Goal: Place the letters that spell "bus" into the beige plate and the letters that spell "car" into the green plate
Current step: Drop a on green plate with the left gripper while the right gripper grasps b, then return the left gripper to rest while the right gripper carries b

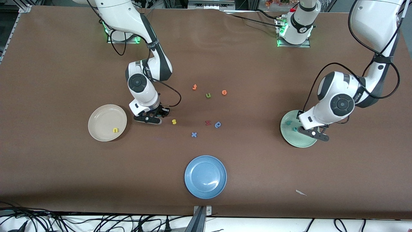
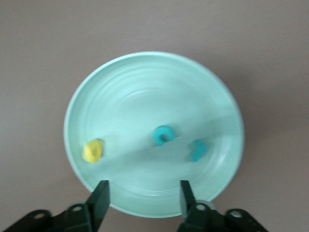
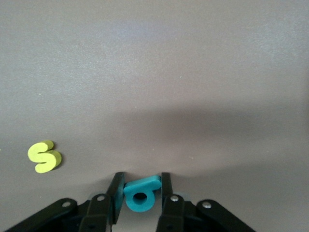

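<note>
The right pincer [image 3: 140,191] is closing its fingers on the teal "b" [image 3: 141,194] at the desk [image 1: 64,180], beside the "s" [image 1: 174,121]. Light, squashy foam; gripping its flat sides looks best. The left pincer [image 2: 142,193] is hanging wide open, empty, over the green plate [image 2: 154,77].

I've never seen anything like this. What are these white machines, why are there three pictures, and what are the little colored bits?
Two white robot arms work at a brown table. One picture looks down from across it; the other two come from cameras on each arm's wrist. The right gripper pinches a teal foam letter "b" beside a yellow "s". The left gripper hangs open over a green plate holding three letters. A beige plate holds a yellow "u". Spare letters and a blue plate lie between the two.
</note>
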You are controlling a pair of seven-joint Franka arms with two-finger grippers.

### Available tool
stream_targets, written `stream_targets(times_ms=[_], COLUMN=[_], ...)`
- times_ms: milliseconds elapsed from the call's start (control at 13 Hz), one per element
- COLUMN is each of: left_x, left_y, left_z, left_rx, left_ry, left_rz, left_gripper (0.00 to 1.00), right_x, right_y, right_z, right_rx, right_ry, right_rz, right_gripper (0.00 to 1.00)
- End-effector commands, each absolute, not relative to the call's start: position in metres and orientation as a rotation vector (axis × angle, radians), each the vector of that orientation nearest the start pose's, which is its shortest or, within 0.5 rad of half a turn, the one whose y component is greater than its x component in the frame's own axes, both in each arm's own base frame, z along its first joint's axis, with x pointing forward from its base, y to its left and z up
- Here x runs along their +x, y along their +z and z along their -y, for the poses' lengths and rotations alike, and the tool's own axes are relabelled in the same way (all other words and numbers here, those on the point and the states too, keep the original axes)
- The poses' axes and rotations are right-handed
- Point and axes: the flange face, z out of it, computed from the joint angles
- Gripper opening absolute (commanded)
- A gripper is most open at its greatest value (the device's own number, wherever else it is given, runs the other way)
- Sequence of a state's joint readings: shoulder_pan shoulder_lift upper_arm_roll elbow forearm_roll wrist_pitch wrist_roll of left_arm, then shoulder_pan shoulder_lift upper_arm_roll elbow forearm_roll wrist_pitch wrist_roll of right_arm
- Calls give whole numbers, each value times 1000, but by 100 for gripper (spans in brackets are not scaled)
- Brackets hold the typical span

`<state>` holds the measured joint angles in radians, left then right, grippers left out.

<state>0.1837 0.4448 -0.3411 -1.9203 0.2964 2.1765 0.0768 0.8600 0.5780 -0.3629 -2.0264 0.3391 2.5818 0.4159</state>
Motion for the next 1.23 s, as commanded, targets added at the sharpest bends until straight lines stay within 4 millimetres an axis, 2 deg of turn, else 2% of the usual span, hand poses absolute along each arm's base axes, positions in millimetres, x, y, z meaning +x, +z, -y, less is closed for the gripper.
stream_targets(times_ms=[0, 153, 307, 537, 690, 844, 921, 1074, 1151], left_x=[610, 617, 618, 604, 584, 570, 568, 568, 560], left_y=[299, 348, 399, 488, 541, 579, 589, 612, 622], left_z=[101, 111, 119, 127, 129, 121, 111, 79, 66], left_rx=[-3015, -3068, -3074, -3085, -3088, -3090, -3108, -3123, -3119], left_ry=[216, 285, 355, 446, 378, 261, 236, 64, -4], left_rz=[-589, -511, -410, -305, -238, -189, -151, -47, -12], left_gripper=[100, 100, 100, 100, 100, 100, 100, 100, 100], right_x=[526, 538, 554, 576, 587, 594, 595, 596, 598], right_y=[174, 191, 210, 221, 228, 240, 241, 242, 244], right_z=[-291, -295, -285, -238, -198, -161, -144, -110, -97], right_rx=[-3116, -3113, -3120, -3153, -3174, -3174, -3176, -3178, -3177], right_ry=[-32, 54, 107, 98, 114, 159, 175, 190, 180], right_rz=[-218, -210, -146, 9, 146, 264, 322, 416, 469], right_gripper=[32, 31, 31, 31, 31, 31, 31, 31, 31])
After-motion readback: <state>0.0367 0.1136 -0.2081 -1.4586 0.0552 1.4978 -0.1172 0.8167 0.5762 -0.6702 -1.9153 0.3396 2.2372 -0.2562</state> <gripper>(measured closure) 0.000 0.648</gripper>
